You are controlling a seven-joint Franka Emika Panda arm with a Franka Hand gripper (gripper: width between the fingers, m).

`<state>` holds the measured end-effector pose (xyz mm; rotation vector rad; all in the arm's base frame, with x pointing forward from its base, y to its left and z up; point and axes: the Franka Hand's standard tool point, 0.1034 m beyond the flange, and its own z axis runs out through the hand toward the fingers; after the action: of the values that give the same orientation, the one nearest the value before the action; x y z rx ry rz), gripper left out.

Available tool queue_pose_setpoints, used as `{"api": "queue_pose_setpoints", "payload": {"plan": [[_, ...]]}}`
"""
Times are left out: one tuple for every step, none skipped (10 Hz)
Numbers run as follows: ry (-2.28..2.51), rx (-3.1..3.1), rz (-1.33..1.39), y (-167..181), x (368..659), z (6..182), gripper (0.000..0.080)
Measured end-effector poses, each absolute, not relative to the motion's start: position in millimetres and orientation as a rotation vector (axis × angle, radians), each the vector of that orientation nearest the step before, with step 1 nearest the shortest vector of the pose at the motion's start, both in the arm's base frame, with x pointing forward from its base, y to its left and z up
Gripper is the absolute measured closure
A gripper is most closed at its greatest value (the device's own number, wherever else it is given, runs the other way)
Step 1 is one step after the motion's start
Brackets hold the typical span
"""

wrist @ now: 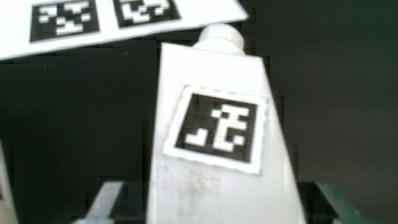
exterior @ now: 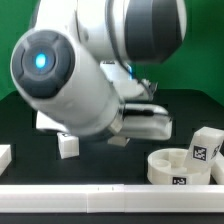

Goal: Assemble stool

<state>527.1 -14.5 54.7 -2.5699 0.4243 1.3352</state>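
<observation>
A white stool leg [wrist: 217, 120] with a black-and-white tag stands lengthwise between my fingers in the wrist view, its narrow tip pointing away. My gripper [wrist: 222, 197] is shut on it, with one finger [wrist: 111, 200] on each side. The round seat [exterior: 180, 166] lies at the exterior view's lower right, and another tagged leg [exterior: 205, 148] stands in it. In the exterior view the arm's bulk [exterior: 75, 80] hides most of the jaws and of the held leg.
The marker board [wrist: 107, 25] lies beyond the held leg's tip. A small white block [exterior: 68, 146] sits at the exterior view's lower left, and another white piece [exterior: 4, 157] is at the left edge. A white bar [exterior: 110, 200] runs along the front.
</observation>
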Motion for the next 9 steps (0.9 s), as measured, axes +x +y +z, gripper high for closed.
{"api": "queue_pose_setpoints", "payload": {"plan": [[0.430,-2.581,1.322,-11,533,67.3,0.0472],[0.471,-2.590,1.320,-10,536,72.4,0.0472],[0.476,-2.603,1.297,-12,538,69.4,0.0472],[0.483,-2.627,1.250,-13,544,67.9,0.0472],[0.487,-2.636,1.231,-13,546,67.2,0.0472],[0.485,-2.687,1.116,-16,558,63.5,0.0472],[0.492,-2.720,1.009,-22,563,66.5,0.0472],[0.491,-2.753,0.934,-21,570,78.5,0.0472],[0.470,-2.791,0.854,-17,582,96.0,0.0472]]}}
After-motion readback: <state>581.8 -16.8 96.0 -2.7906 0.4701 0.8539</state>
